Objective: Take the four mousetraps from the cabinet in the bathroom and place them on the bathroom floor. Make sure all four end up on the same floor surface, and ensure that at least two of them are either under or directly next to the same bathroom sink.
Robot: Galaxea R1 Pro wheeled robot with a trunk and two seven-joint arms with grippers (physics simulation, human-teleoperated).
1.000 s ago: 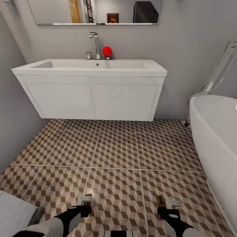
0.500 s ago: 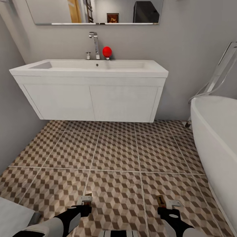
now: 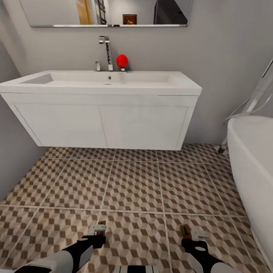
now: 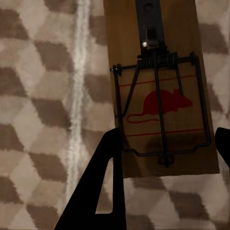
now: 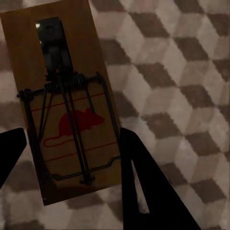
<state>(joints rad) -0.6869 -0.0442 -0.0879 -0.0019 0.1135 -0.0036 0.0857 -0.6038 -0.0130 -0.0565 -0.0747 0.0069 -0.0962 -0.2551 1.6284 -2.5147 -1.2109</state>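
Observation:
In the left wrist view, a brown wooden mousetrap (image 4: 125, 48) with a red mouse print sits between the dark fingers of my left gripper (image 4: 167, 143), which is shut on it. My right gripper (image 5: 72, 143) is shut on a second mousetrap (image 5: 81, 48). Both traps hang above the cube-patterned bathroom floor (image 3: 132, 185). In the head view both grippers are low and near me, left gripper (image 3: 99, 230) and right gripper (image 3: 189, 233). The white bathroom sink (image 3: 102, 81), with a chrome tap and a red egg-shaped object, stands ahead on its two-door vanity (image 3: 102, 125). The vanity cabinet is in view.
A white rounded bathtub (image 3: 254, 170) fills the right side, with a chrome pipe leaning on the wall behind it. A grey wall (image 3: 11, 159) closes the left. A mirror (image 3: 106, 13) hangs above the sink. There is a gap between the vanity's underside and the tiles.
The camera has moved closer to the sink, so the vanity looks larger and the white object at the lower left has left the picture. Both grippers still hold their mousetraps.

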